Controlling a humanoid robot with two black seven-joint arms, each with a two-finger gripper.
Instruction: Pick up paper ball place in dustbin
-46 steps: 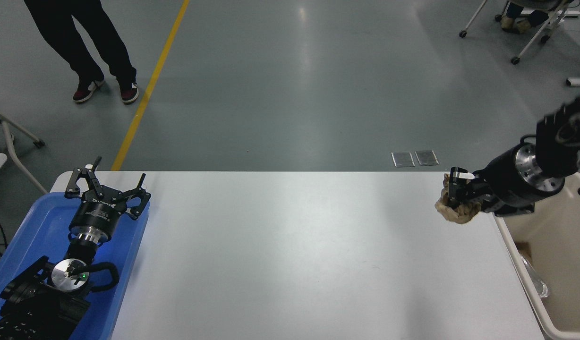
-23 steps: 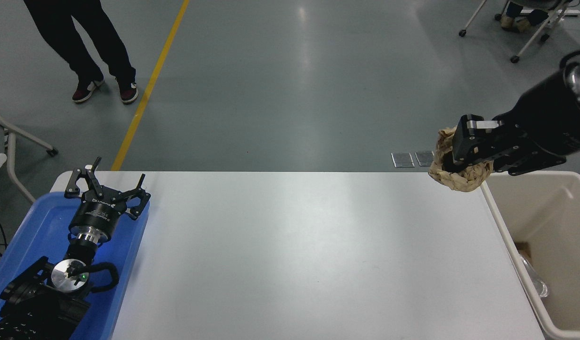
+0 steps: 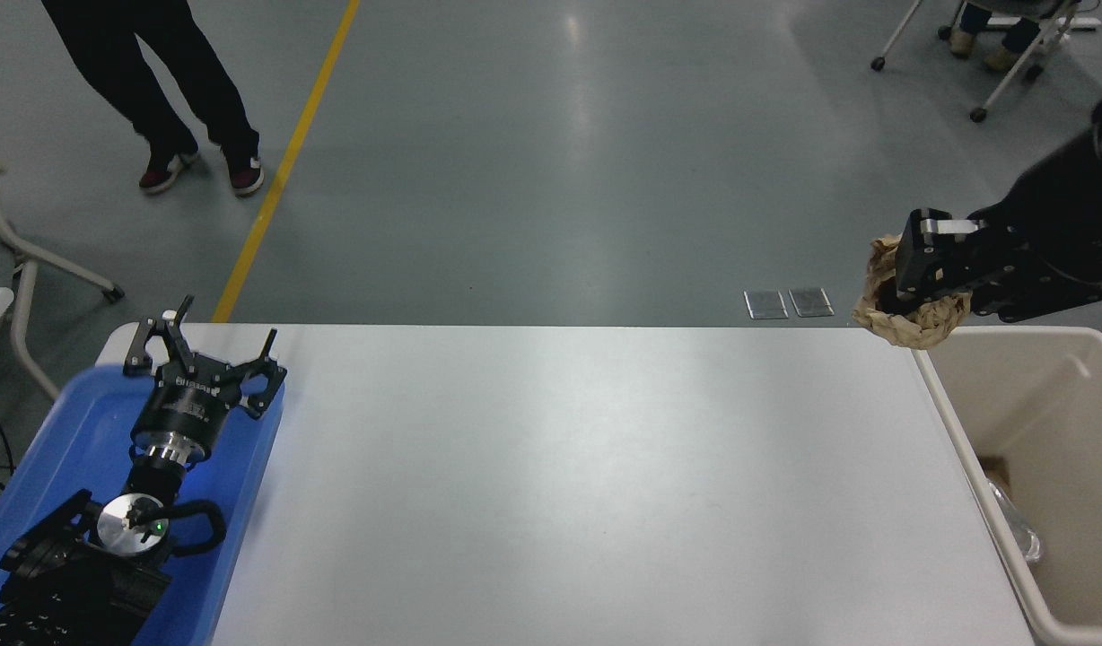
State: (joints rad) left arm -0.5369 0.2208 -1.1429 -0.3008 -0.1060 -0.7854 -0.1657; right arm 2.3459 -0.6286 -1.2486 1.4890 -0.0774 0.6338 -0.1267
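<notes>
1. Since 1 second ago the right arm has carried the paper ball (image 3: 910,316) up and to the right, from low over the table's right part to a higher place near the far right corner. The parked arm has not changed.
2. At the lower left, the left gripper (image 3: 201,352) is parked over the blue tray (image 3: 66,431), with its fingers spread apart and holding nothing.
3. On the white table (image 3: 560,475) I can see no object lying between the tray and the bin.
4. At the far left, on the floor behind the table, a person's legs (image 3: 156,90) are standing; they are well apart from the work.
5. At the right, the right gripper (image 3: 923,283) is clamped on the paper ball and holds it in the air. The ball hangs on the left end of the fingers, over the table's far right corner.
6. The dustbin (image 3: 941,413) stands just beside the table's right edge. Its opening lies to the right of the ball and nearer to the camera. The ball seems just at the bin's far left corner, not yet above the opening.
7. I judge that the next move must bring the ball more to the right and toward the camera, until it is above the opening, before the fingers let go. Only the right arm is near enough for this.
</notes>
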